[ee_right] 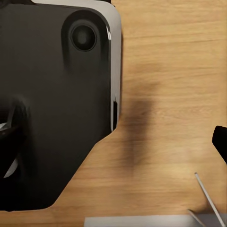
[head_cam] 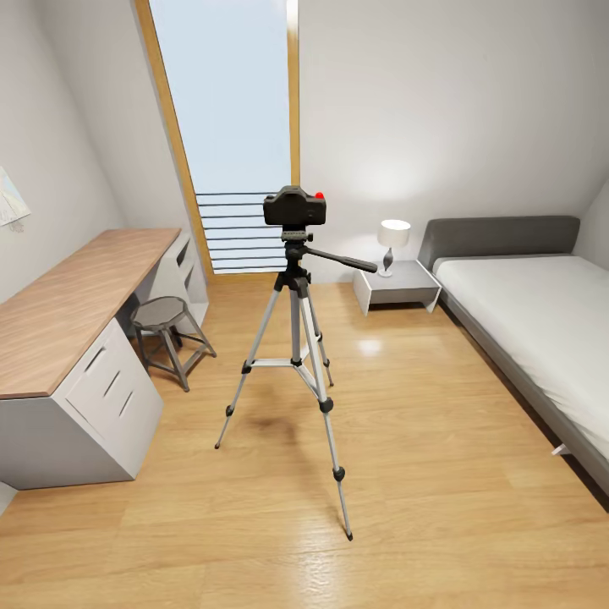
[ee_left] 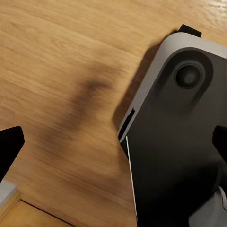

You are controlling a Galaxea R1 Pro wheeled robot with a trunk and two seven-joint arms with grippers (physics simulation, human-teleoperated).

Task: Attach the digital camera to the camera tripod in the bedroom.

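Note:
The camera tripod [head_cam: 296,338] stands in the middle of the wood floor, its three silver legs spread and its pan handle [head_cam: 342,258] pointing right. On its black head sits the digital camera [head_cam: 293,206], small and black, with a red button [head_cam: 320,195] on top. My left gripper [ee_left: 118,151] hangs open over the floor, one black fingertip [ee_left: 9,146] at each edge of the left wrist view and nothing between them. My right gripper [ee_right: 113,142] also looks open and empty, with one fingertip [ee_right: 220,142] visible at the frame edge.
A wooden desk [head_cam: 68,313] with white drawers runs along the left wall, and a round grey stool [head_cam: 165,317] stands beside it. A nightstand [head_cam: 397,283] with a lamp [head_cam: 393,237] and a grey bed [head_cam: 541,321] are on the right. My dark base [ee_left: 179,142] [ee_right: 52,94] lies below both wrists.

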